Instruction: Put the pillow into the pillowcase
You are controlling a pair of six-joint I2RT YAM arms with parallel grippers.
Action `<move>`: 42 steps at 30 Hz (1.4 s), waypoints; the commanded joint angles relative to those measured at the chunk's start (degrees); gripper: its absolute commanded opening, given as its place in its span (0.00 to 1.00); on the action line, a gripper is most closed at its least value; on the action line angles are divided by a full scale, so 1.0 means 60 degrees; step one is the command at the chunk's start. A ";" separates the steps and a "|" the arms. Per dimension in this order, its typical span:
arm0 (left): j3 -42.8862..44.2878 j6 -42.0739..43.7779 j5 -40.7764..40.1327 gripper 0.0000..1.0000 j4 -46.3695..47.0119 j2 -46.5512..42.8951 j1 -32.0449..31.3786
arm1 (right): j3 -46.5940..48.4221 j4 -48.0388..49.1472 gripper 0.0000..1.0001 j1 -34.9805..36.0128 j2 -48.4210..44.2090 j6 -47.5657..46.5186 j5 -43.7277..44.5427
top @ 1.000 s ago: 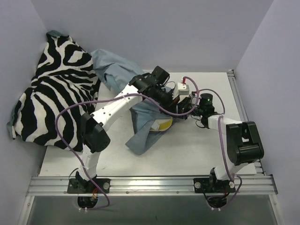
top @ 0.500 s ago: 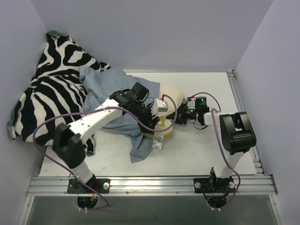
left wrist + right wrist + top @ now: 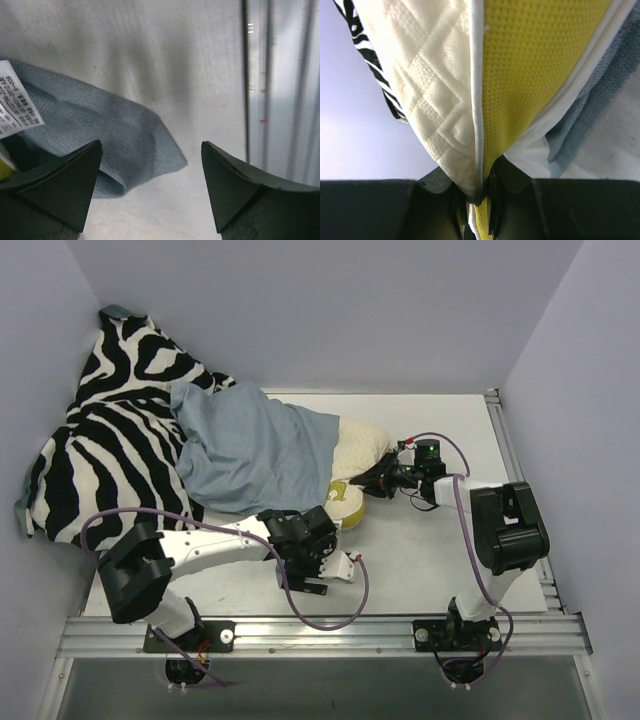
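Observation:
The grey-blue pillowcase (image 3: 255,450) lies spread on the table, covering most of the cream pillow (image 3: 362,448), whose right end sticks out with its yellow edge (image 3: 345,502) showing. My right gripper (image 3: 380,483) is shut on the pillow's corner. In the right wrist view the quilted pillow (image 3: 430,90) and yellow edge (image 3: 530,60) run into the shut gripper (image 3: 482,196), with pillowcase cloth (image 3: 590,115) beside them. My left gripper (image 3: 312,580) hangs open near the table's front, holding nothing. In its own view the open left gripper (image 3: 150,192) faces a pillowcase corner (image 3: 100,145) beside the pillow's white label (image 3: 15,102).
A black-and-white zebra-print cloth (image 3: 110,430) is heaped against the left wall, partly under the pillowcase. Metal rails run along the table's front edge (image 3: 320,630) and right side (image 3: 500,430). The rail (image 3: 280,100) also shows in the left wrist view.
My left gripper opened, let go of the pillowcase and drew back toward the table's front. The pillowcase dropped and now lies spread over the pillow. The right gripper stayed shut on the pillow.

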 commanded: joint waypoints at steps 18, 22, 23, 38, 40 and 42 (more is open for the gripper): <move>0.4593 0.1132 0.2775 0.00 0.0851 0.1970 -0.1739 | 0.0965 0.2890 0.00 0.1152 0.0630 0.2602 -0.0598; 0.5317 0.1014 0.3774 0.00 0.1099 0.1912 -0.2223 | 0.1244 0.2660 0.00 0.1723 0.1290 0.2284 -0.0451; 0.5304 0.1057 0.4021 0.00 0.1172 0.1868 -0.2253 | 0.1215 0.2323 0.00 0.1798 0.1465 0.1977 -0.0393; 0.3399 -0.1965 0.3393 0.72 0.2006 -0.0548 -0.1260 | 0.1318 -0.5349 0.37 0.1667 0.1426 -0.5201 0.0136; 0.3443 -0.2863 0.3438 0.73 0.2212 -0.0884 -0.0340 | 0.1259 -0.6171 0.48 0.1550 0.0664 -0.5817 -0.0084; 0.3429 -0.3905 0.2927 0.76 0.2418 -0.1105 0.0234 | 0.1200 -0.6701 0.53 0.1113 -0.0095 -0.6270 -0.0187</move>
